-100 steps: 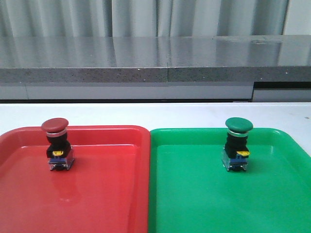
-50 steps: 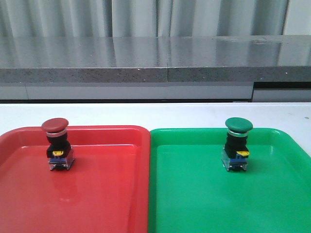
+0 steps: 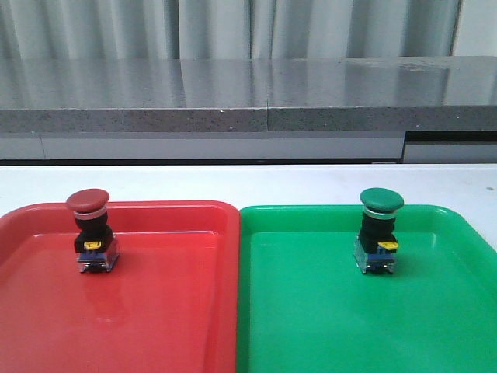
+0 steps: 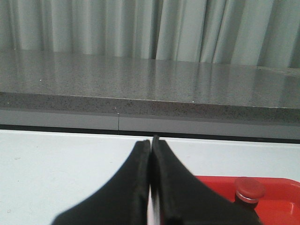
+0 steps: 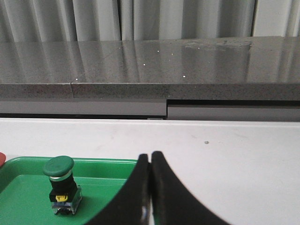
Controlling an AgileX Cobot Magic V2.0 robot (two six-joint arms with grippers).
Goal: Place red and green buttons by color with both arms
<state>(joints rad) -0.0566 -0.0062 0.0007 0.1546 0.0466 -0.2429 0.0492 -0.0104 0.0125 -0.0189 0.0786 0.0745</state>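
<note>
The red button [image 3: 89, 233] stands upright in the red tray [image 3: 155, 311], near its far left part. Upright in the green tray [image 3: 326, 318] is the green button [image 3: 379, 231], toward that tray's far right. Neither arm shows in the front view. In the left wrist view my left gripper [image 4: 151, 143] is shut and empty, pulled back over the white table, with the red button's cap [image 4: 249, 189] off to one side. My right gripper [image 5: 150, 157] is likewise shut on nothing, held beside the green button [image 5: 61, 184] and apart from it.
The two trays lie side by side on the white table [image 3: 248, 183], touching along their middle edges. A long grey stone ledge [image 3: 248, 97] runs behind the table, with pale curtains above it.
</note>
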